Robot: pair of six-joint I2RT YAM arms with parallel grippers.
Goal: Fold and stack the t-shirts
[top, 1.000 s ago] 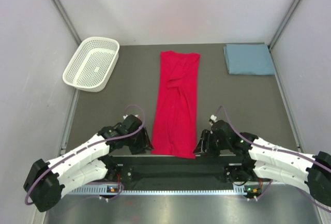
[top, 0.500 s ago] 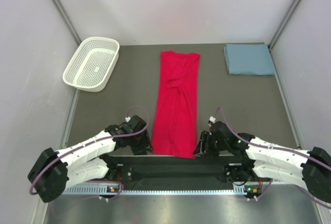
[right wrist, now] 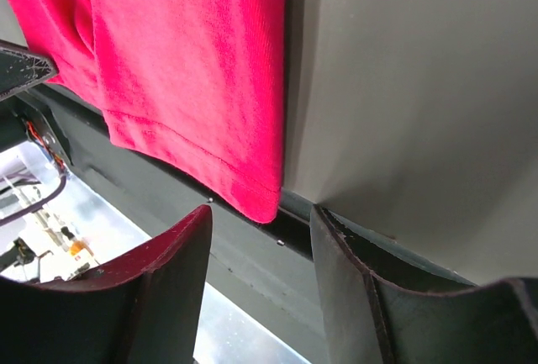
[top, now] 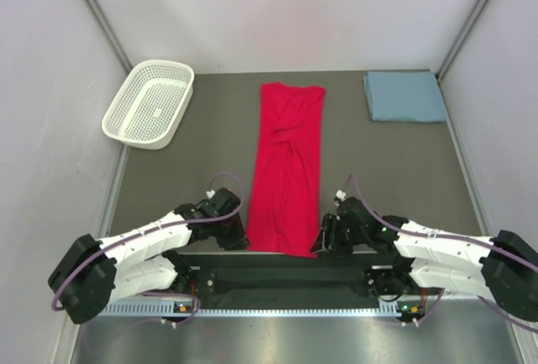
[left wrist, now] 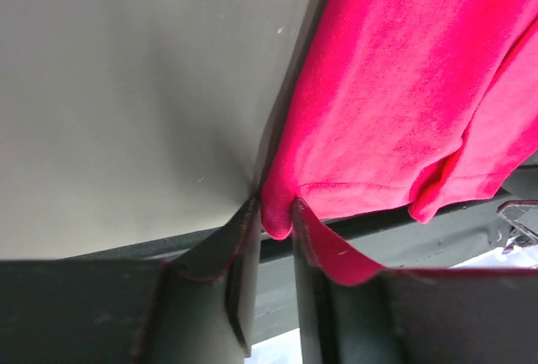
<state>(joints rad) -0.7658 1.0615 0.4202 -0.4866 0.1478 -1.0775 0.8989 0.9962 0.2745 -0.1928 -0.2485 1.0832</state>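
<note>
Left pincer [left wrist: 274,208]: clenched on near corner of red shirt [left wrist: 395,87], cloth nipped between fingers.
Right pincer [right wrist: 261,211]: released; shirt's other near corner just ahead, untouched.
Blue shirt [top: 405,97]: folded, far ahead-right, well apart.

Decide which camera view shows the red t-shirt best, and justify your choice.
The top external view: the whole red t-shirt lies lengthwise there, folded narrow. The left wrist view shows only its near corner, pinched between the left hand's fingers. The right wrist view shows only the opposite near corner, ahead of the open right hand.
</note>
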